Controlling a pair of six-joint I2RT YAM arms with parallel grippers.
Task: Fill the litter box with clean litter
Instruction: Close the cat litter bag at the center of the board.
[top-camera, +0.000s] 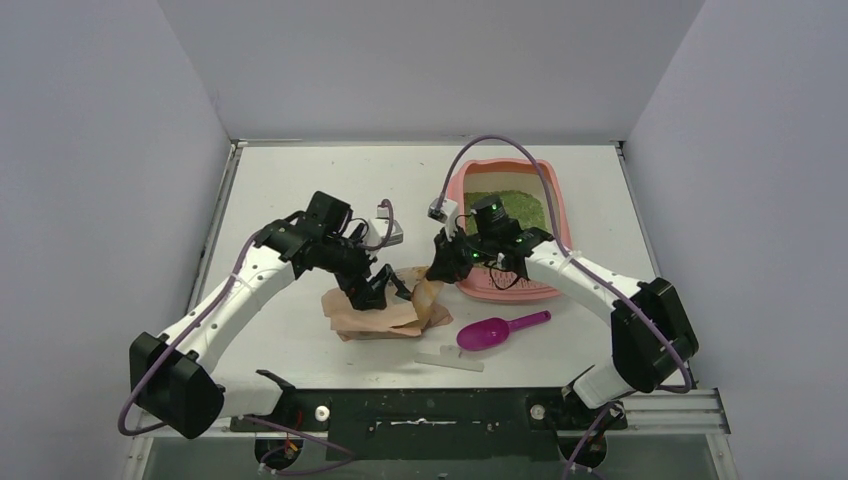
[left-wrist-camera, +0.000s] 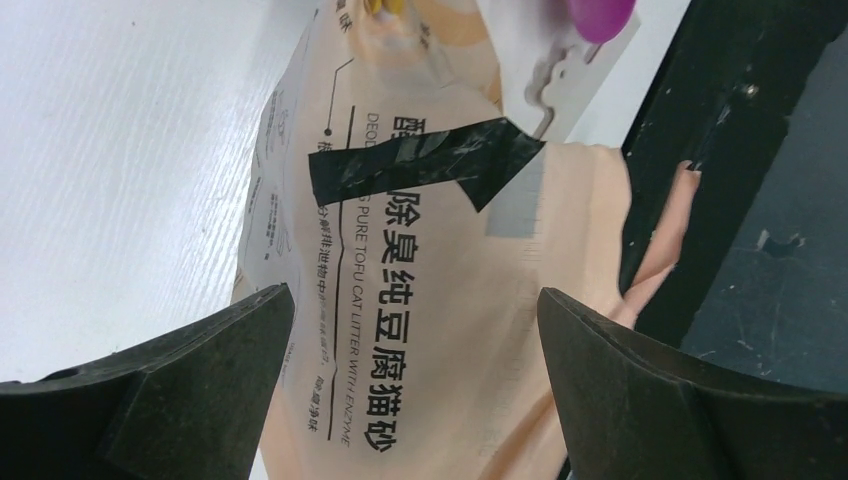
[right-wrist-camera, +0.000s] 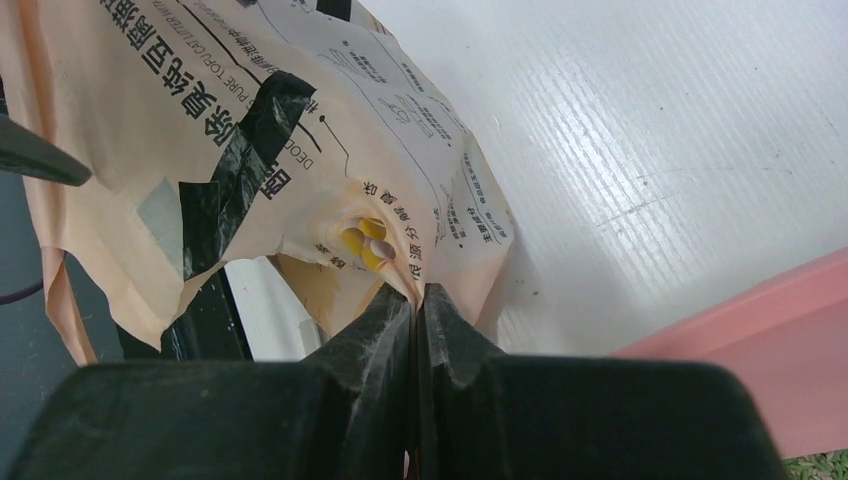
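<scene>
The pink litter box (top-camera: 520, 290) sits at the right of the table with green litter (top-camera: 520, 208) in its far half. A peach litter bag (top-camera: 380, 318), patched with black tape (left-wrist-camera: 430, 160), lies crumpled left of the box. My left gripper (top-camera: 378, 292) hovers open just over the bag (left-wrist-camera: 420, 260), whose printed face shows between the spread fingers (left-wrist-camera: 200, 370). My right gripper (right-wrist-camera: 415, 295) is shut on a torn upper edge of the bag (right-wrist-camera: 200, 120), close beside the box's pink rim (right-wrist-camera: 760, 330).
A magenta scoop (top-camera: 500, 330) lies on the table in front of the litter box, right of the bag. A small white strip (top-camera: 450, 360) lies near the front edge. The black base rail (top-camera: 430, 410) runs along the near side.
</scene>
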